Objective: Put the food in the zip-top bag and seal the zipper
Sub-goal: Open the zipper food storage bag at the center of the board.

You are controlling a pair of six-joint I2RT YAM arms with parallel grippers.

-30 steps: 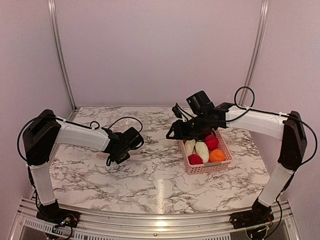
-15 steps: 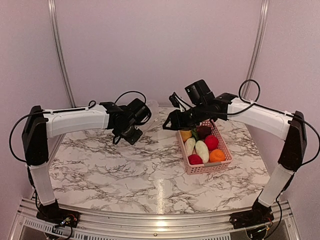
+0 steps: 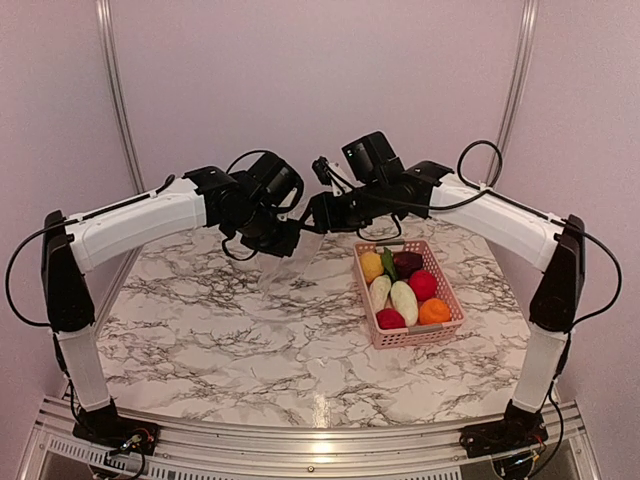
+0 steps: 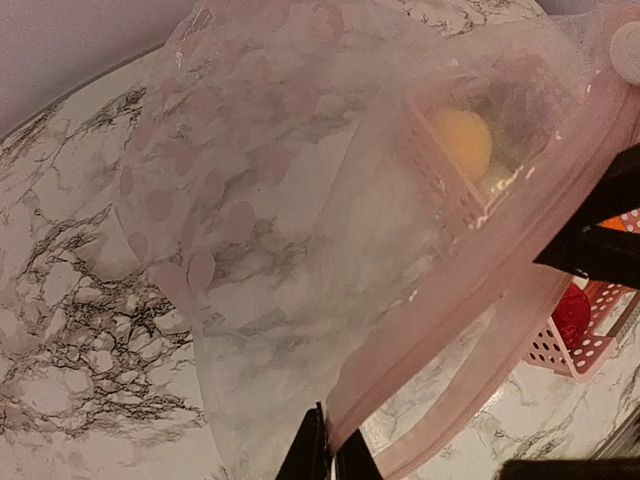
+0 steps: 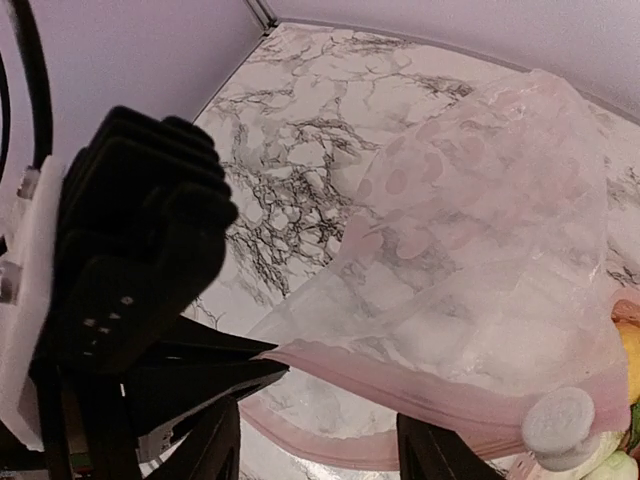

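Slippage threatening: left gripper clenching zip-top bag by thin edge; right gripper gaping unclenched, mouth possibly sagging shut.

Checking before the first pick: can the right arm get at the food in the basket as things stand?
Probably yes. The food lies uncovered in the open basket near the right gripper. Its jaws are open, but the zipper lies between them, so it must clear that first.
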